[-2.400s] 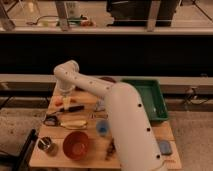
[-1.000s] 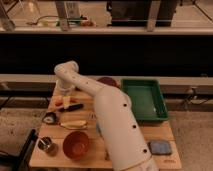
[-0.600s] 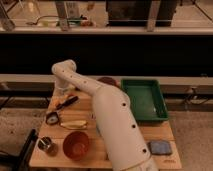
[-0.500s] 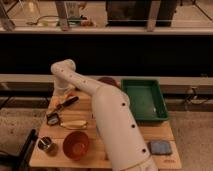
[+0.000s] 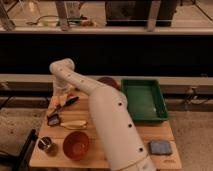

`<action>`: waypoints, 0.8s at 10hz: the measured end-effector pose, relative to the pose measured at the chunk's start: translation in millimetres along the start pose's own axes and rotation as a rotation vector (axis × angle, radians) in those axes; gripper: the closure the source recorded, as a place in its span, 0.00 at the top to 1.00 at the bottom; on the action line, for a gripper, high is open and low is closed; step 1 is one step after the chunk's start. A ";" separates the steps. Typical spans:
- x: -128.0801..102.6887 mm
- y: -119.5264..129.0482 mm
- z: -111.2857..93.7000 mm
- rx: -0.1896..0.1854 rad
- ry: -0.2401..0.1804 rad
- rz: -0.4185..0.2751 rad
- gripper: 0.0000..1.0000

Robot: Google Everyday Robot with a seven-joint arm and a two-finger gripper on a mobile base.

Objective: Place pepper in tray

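Note:
The green tray (image 5: pixel 161 113) stands at the right back of the wooden table (image 5: pixel 150 131). My gripper (image 5: pixel 64 103) hangs from the white arm (image 5: pixel 107 115) over the table's left back corner, far left of the tray. A small orange-red sliver, the pepper (image 5: pixel 60 106), shows right at the gripper, on or just above the table. I cannot tell whether it is held.
A pale yellow elongated item (image 5: pixel 74 125) and a small dark object (image 5: pixel 53 119) lie in front of the gripper. An orange-red bowl (image 5: pixel 76 145) and a metal cup (image 5: pixel 46 145) sit front left. A blue sponge (image 5: pixel 160 147) lies front right. A dark bowl (image 5: pixel 107 81) is behind the arm.
The arm's elbow has swung a little to the left and the gripper has come down at the table's left back corner, by the pepper. A black-handled tool has turned and shifted toward the back.

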 end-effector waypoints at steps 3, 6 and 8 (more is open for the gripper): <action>-2.1 -2.7 9.3 -0.004 -0.017 -0.010 0.56; -12.8 -10.7 1.8 0.010 -0.013 -0.038 0.55; -24.6 -17.2 -5.5 0.018 -0.008 -0.065 0.55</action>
